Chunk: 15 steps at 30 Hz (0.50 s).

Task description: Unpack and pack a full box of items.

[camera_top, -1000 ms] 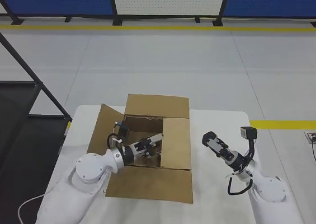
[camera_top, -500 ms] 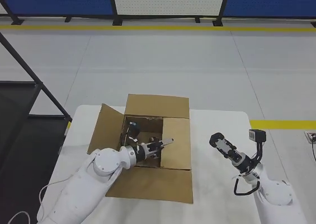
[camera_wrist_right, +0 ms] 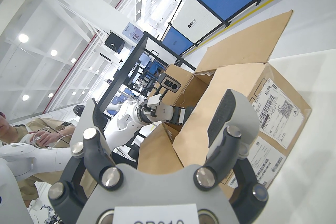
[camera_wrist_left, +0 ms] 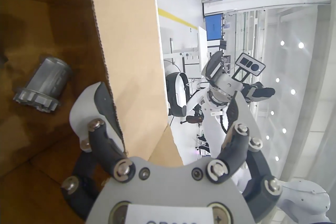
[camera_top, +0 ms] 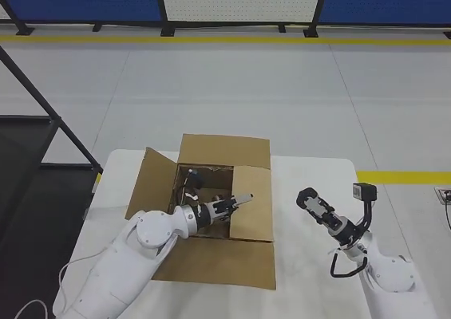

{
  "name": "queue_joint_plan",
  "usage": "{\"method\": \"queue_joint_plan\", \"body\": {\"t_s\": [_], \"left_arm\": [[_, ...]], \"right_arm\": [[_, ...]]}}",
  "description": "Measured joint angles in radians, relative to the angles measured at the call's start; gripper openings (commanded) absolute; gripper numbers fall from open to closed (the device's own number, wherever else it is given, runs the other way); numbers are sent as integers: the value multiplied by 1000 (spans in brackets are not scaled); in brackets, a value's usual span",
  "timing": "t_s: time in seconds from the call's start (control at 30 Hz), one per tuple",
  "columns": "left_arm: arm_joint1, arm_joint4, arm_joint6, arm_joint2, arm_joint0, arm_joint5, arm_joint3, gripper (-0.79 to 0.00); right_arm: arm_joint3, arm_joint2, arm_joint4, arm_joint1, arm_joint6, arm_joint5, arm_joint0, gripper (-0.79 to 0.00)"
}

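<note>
Left gripper spread open, astride right flap edge of box, one finger inside. Grey flanged cylinder on its side on box floor, deeper in than that finger, flange end nearer gripper. Right gripper open over table, farther off.

Left gripper crossed the box to its right-hand flap, and the right arm backed off a little.

Within the last second the left arm brought its elbow in toward the box and carried its gripper from the middle of the opening across to the flap. There its spread fingers came to straddle the cardboard edge, one inside and one outside. Most of that travel fell in the first half second, and afterwards it only crept slightly farther. The right gripper slid a little away from the box, then eased back a touch.
</note>
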Motion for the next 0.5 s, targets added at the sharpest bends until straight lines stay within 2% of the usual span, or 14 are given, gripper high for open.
{"method": "queue_joint_plan", "body": {"t_s": [0.23,0.5], "left_arm": [[1,6,29,-23,40,34,-132,0],[-33,3,125,39,19,30,-162,0]], "right_arm": [[-34,21,-3,12,-42,-10,-37,0],[-95,81,-10,26,-120,-21,-133,0]]}}
